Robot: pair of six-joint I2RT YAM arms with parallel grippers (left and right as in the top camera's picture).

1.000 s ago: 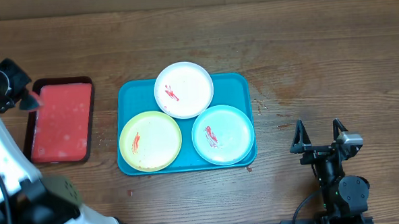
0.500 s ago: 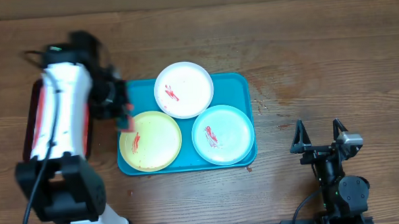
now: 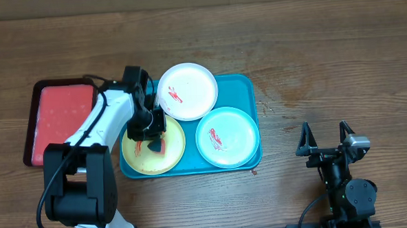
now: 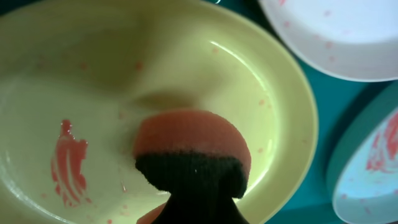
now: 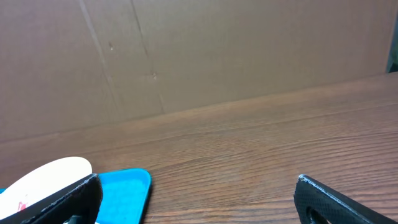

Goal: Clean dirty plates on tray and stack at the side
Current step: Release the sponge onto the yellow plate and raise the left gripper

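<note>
Nearest on the right, the right gripper point(image 3: 324, 131) stands with its fingers spread wide, grasping nothing. Farther left, over the teal-blue tray point(image 3: 247, 84), the left gripper point(image 3: 151, 138) clamps the sponge point(image 4: 193, 155), whose orange face is against the yellow-green plate point(image 3: 140, 156) beside a red smear. Just right of that plate sits the mint-teal plate point(image 3: 227, 137), smeared red. Beyond both, the white plate point(image 3: 187, 90) — also smeared — overlaps the tray's far rim. Left of the tray lies a red tray point(image 3: 63, 123).
</note>
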